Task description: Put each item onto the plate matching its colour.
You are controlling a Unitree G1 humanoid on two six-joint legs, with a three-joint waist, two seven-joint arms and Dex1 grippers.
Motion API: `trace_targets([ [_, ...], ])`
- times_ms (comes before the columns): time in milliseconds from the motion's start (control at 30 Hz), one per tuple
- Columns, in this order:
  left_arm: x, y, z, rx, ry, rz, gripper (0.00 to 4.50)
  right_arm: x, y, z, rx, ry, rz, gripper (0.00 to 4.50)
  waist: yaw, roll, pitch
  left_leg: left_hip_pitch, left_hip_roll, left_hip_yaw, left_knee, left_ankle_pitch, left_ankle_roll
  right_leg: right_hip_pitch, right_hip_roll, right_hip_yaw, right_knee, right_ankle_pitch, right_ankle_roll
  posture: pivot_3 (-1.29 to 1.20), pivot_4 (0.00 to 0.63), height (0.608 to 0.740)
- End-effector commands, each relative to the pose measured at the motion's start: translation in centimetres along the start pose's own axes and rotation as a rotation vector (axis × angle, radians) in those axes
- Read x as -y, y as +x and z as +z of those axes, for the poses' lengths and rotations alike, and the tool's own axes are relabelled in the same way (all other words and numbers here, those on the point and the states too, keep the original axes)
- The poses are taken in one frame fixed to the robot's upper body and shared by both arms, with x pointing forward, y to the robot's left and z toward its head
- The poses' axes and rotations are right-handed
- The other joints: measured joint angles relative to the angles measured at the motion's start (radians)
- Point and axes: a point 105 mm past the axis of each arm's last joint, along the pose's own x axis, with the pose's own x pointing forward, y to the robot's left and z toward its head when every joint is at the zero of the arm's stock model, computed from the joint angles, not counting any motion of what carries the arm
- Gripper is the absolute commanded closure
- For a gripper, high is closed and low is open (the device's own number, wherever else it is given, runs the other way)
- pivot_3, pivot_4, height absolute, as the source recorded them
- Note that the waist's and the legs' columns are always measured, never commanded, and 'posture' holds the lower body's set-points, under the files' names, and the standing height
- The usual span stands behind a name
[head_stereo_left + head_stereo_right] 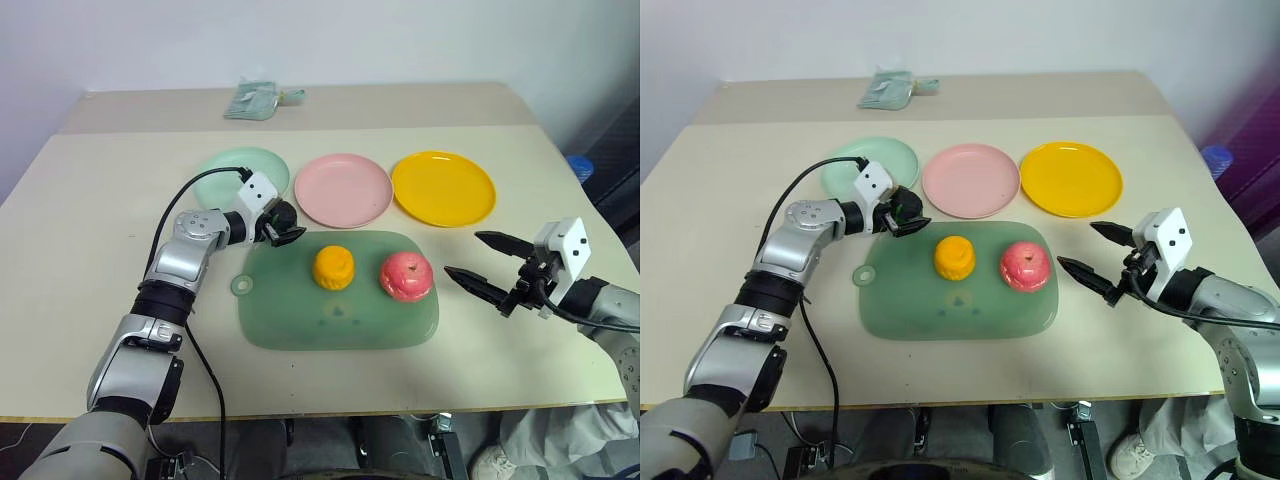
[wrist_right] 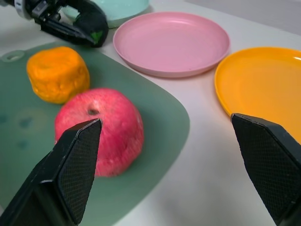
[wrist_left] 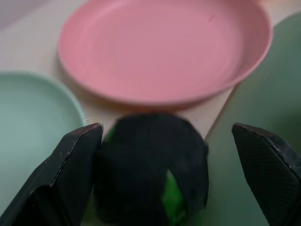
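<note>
no readable writing on plates point(image 1: 343, 188) or fruits point(image 1: 334, 267).

Three plates point(image 1: 343, 189), three toy fruits point(image 1: 334, 267) (one dark), one green tray point(image 1: 300, 325).

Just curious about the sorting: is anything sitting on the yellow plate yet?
No, the yellow plate is bare; the orange fruit sits on the green tray.

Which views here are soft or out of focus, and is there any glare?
Left wrist view: the dark green ball and pink plate are soft, while the fingers look sharper. Right wrist view: the apple is fairly crisp. Left eye view: even light, faint sheen on the green tray.
</note>
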Motion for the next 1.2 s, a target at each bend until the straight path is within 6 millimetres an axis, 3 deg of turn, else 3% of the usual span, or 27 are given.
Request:
trace_targets([
  [33, 0.0, 0.0, 0.5, 0.009, 0.001, -0.005, 0.9, -0.1, 0.1, 1.8, 0.038, -0.045, 0.003, 0.0, -0.001, 0.0, 0.0, 0.0, 0.0, 0.0, 0.0, 0.0, 0.0, 0.0, 0.0, 0.0, 0.0, 0.0, 0.0, 0.0, 0.15, 0.74],
  [133, 0.2, -0.1, 1.0, 0.045, -0.013, -0.009, 2.28, -0.1, 0.3, 2.1, 0.039, -0.048, 0.006, 0.0, -0.002, 0.0, 0.0, 0.0, 0.0, 0.0, 0.0, 0.0, 0.0, 0.0, 0.0, 0.0, 0.0, 0.0, 0.0, 0.0, 0.15, 0.74],
  [333, -1.4, -1.4, 4.4, 0.234, -0.144, 0.045, 2.28, -0.2, 0.6, 2.5, 0.043, -0.052, 0.01, 0.0, -0.002, 0.0, 0.0, 0.0, 0.0, 0.0, 0.0, 0.0, 0.0, 0.0, 0.0, 0.0, 0.0, 0.0, 0.0, 0.0, 0.15, 0.74],
  [467, -5.5, -3.2, 5.6, 0.296, -0.198, 0.249, 2.28, -0.2, 0.8, 2.6, 0.046, -0.052, 0.011, 0.0, -0.004, 0.0, 0.0, 0.0, 0.001, -0.001, 0.0, 0.0, 0.0, -0.001, 0.0, 0.0, 0.0, 0.0, 0.0, 0.0, 0.15, 0.74],
  [600, -9.5, -4.1, 3.5, 0.187, -0.231, 0.506, 2.28, -0.3, 1.1, 2.6, 0.052, -0.051, 0.016, 0.0, -0.003, 0.0, 0.0, 0.0, 0.0, -0.001, 0.0, 0.0, 0.0, -0.001, 0.0, 0.0, 0.0, 0.0, 0.0, 0.0, 0.15, 0.74],
  [700, -10.7, -4.2, 1.7, 0.133, -0.278, 0.589, 2.28, -0.4, 1.5, 3.0, 0.062, -0.057, 0.021, 0.0, -0.004, 0.0, 0.0, 0.0, 0.0, -0.001, 0.0, 0.0, 0.0, -0.001, 0.0, 0.0, 0.0, 0.0, 0.0, 0.0, 0.15, 0.74],
  [800, -11.1, -4.1, 1.4, 0.14, -0.306, 0.608, 1.39, -0.5, 1.7, 3.4, 0.073, -0.052, 0.027, 0.0, -0.003, -0.001, 0.0, -0.001, 0.0, -0.001, 0.0, 0.0, 0.0, -0.001, 0.0, 0.0, 0.0, 0.0, 0.0, 0.0, 0.15, 0.74],
  [900, -11.4, -4.6, 1.9, 0.197, -0.325, 0.618, 0.01, -1.5, 2.1, 4.4, 0.091, -0.006, 0.087, 0.0, -0.002, -0.001, 0.001, -0.001, 0.0, -0.001, 0.001, 0.0, 0.0, -0.002, 0.0, 0.0, 0.0, 0.0, 0.0, 0.0, 0.15, 0.74],
  [1000, -11.9, -5.6, 2.6, 0.261, -0.314, 0.645, 0.01, -3.2, 2.9, 5.2, 0.097, -0.01, 0.156, 0.0, -0.002, -0.001, 0.001, -0.001, 0.0, -0.001, 0.0, 0.0, 0.0, -0.002, 0.0, 0.0, 0.001, 0.0, 0.0, 0.0, 0.15, 0.74],
  [1100, -11.8, -8.2, 3.3, 0.351, -0.245, 0.661, 0.01, -5.6, 4.7, 5.7, 0.082, -0.049, 0.23, 0.0, -0.012, -0.001, 0.0, -0.001, 0.001, -0.002, 0.0, 0.0, 0.0, -0.003, 0.0, 0.0, 0.001, 0.0, 0.0, 0.0, 0.15, 0.74],
  [1200, -9.4, -10.0, 3.9, 0.399, -0.131, 0.553, 0.01, -7.6, 6.3, 5.5, 0.063, -0.067, 0.285, 0.0, -0.021, -0.001, 0.0, -0.001, 0.003, -0.001, -0.001, 0.0, 0.0, -0.005, 0.0, 0.001, 0.002, 0.0, 0.0, 0.0, 0.15, 0.74],
])
